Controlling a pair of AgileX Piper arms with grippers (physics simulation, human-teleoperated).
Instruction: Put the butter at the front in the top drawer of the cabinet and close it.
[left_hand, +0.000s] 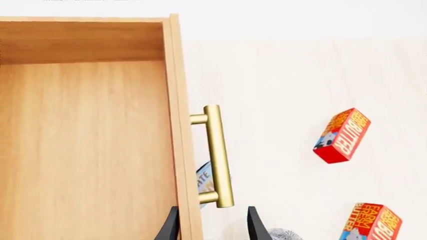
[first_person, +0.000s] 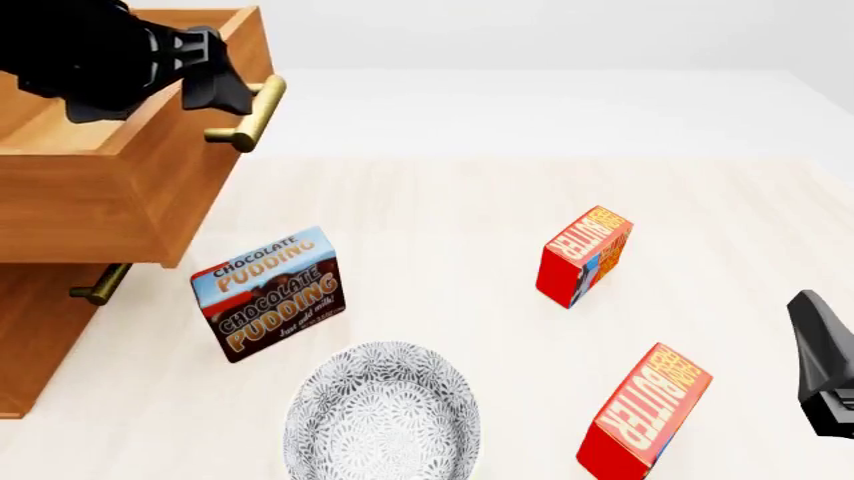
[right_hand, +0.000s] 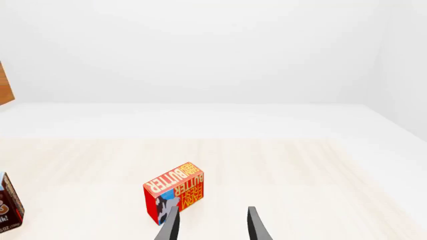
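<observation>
Left gripper (left_hand: 212, 227): the fingers are spread wide. In the left wrist view they straddle the front panel of the top drawer (left_hand: 87, 145) and the near end of its brass handle (left_hand: 215, 155). Whether either finger touches the bar cannot be told. Nothing is clamped.

Left arm: in the front view it comes in from the upper left, over the drawer box, with the gripper pointed down at the handle.

The top drawer stands pulled well out of the cabinet (first_person: 34, 330), overhanging the lower drawer's handle (first_person: 100, 285).

Right gripper (right_hand: 210, 227): the fingers are parted to much the same width as the left, with only bare table (right_hand: 300, 170) between them. It holds and touches nothing. In the front view only its dark tip shows, low at the right edge, above the table.

The butter (first_person: 585, 255) stands on the table right of centre, well apart from the drawer, tilted, its blue-and-orange patch facing right. The right wrist view shows it just ahead of the left fingertip, apart from it.

The second butter carton (first_person: 645, 410) lies nearer the camera, close to the right gripper.

The chocolate pudding box (first_person: 267, 295) stands just beside the cabinet, under the drawer's front corner. The patterned bowl (first_person: 380, 415) sits just in front of it.
</observation>
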